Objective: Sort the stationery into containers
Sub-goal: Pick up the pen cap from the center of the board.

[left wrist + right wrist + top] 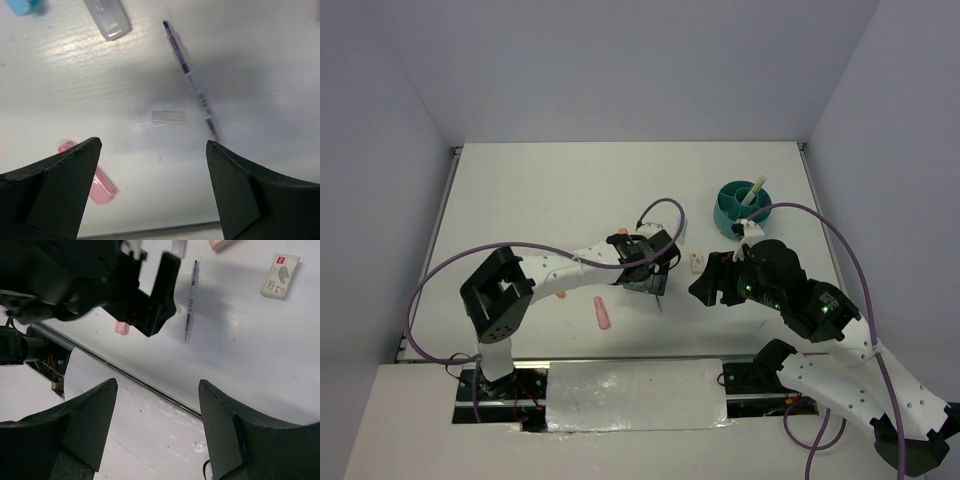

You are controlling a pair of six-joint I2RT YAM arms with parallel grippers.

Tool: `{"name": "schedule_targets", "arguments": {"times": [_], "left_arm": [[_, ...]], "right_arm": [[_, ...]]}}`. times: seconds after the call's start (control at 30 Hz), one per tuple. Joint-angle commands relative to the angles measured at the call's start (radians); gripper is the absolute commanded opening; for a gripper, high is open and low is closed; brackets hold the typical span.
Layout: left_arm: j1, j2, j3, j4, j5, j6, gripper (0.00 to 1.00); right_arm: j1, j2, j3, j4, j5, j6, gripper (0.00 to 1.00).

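Note:
My left gripper (653, 270) (153, 144) hangs open over the table with nothing between its fingers. Just beyond it lies a thin purple pen (191, 80) (660, 296) (190, 300), slightly blurred. A pink highlighter (98, 183) (603, 312) lies partly behind the left finger. A clear cap-like piece (107, 18) and a blue item (22, 6) sit at the far edge of that view. The round teal organiser (728, 213) stands at the back right with a yellow pen (755, 190) upright in it. My right gripper (705, 288) (157, 382) is open and empty, over the table's near edge.
A small white staple box (280, 275) (695, 263) lies between the two grippers. A tiny clear scrap (169, 117) rests on the table under the left gripper. The left arm's wrist (100, 280) fills the upper left of the right wrist view. The table's front rail (125, 372) runs beneath the right gripper.

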Motion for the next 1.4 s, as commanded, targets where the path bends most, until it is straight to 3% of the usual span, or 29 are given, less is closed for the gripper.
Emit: {"name": "schedule_targets", "arguments": {"times": [0.0, 0.2, 0.27, 0.43, 0.73, 1.37], "left_arm": [[0.004, -0.07, 0.114, -0.131, -0.085, -0.202, 0.99], [-0.01, 0.042, 0.281, -0.503, -0.057, -0.78, 0.99], [-0.016, 0.045, 0.295, -0.523, -0.045, -0.944, 0.98], [-0.008, 0.042, 0.263, -0.499, -0.024, -1.172, 0.89], [0.033, 0.142, 0.318, -0.495, 0.005, -1.261, 0.82], [0.039, 0.183, 0.192, -0.337, 0.075, -1.298, 0.73]], "right_arm": [[0.008, 0.003, 0.047, 0.051, 0.023, -0.008, 0.74], [0.008, 0.011, 0.051, 0.042, 0.075, 0.009, 0.74], [0.007, 0.013, 0.054, 0.04, 0.083, 0.009, 0.74], [0.007, -0.012, 0.044, 0.039, 0.071, 0.007, 0.74], [0.005, -0.049, 0.04, 0.013, 0.066, -0.013, 0.74], [0.007, -0.078, 0.048, -0.018, 0.006, -0.05, 0.74]]}}
